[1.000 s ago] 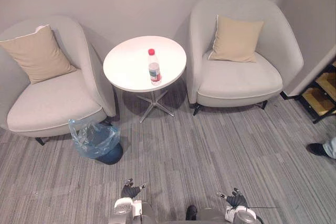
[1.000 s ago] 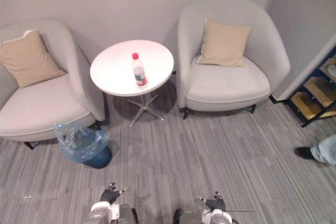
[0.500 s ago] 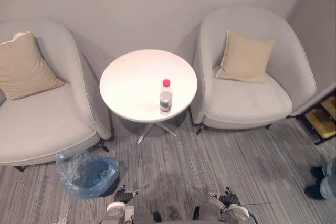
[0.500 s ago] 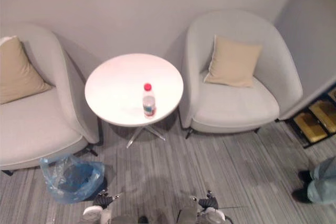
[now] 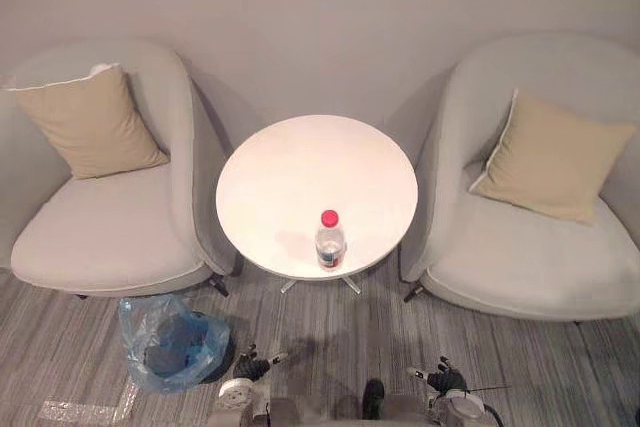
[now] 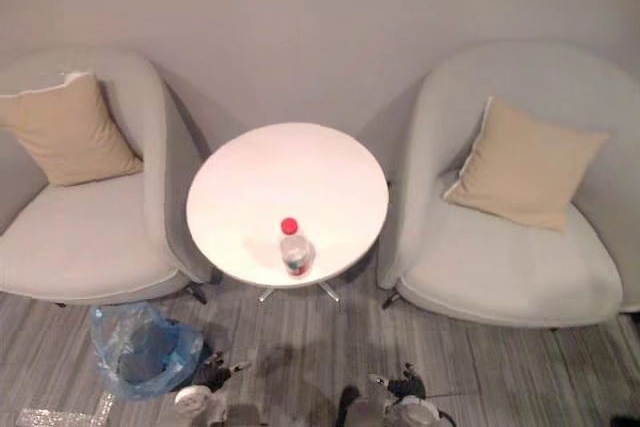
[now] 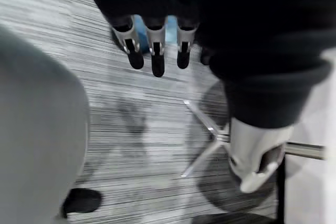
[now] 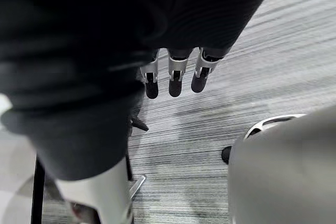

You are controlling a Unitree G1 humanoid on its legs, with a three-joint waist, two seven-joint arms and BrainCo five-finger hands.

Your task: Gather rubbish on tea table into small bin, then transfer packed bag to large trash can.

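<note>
Soft, even light falls from overhead. The round white tabletop [image 5: 316, 177] is brightest, slightly washed out; the clear red-capped plastic bottle [image 5: 330, 240] casts a faint shadow on it. Dimmer shade pools on the grey striped carpet [image 5: 390, 342] beneath.

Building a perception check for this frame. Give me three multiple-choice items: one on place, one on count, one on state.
1. Where does the bottle stand?
A) on an armchair seat
B) on the round table, near its front edge
C) on the floor

2. How many tan cushions are there?
A) one
B) two
C) three

3. How are the left hand and right hand?
A) both open, holding nothing
B) left shut on the bottle
C) both shut on a bag

Key:
1 B: it stands upright on the white top.
2 B: a second one lies right of the table.
3 A: each wrist view shows straight fingers with nothing in them.
</note>
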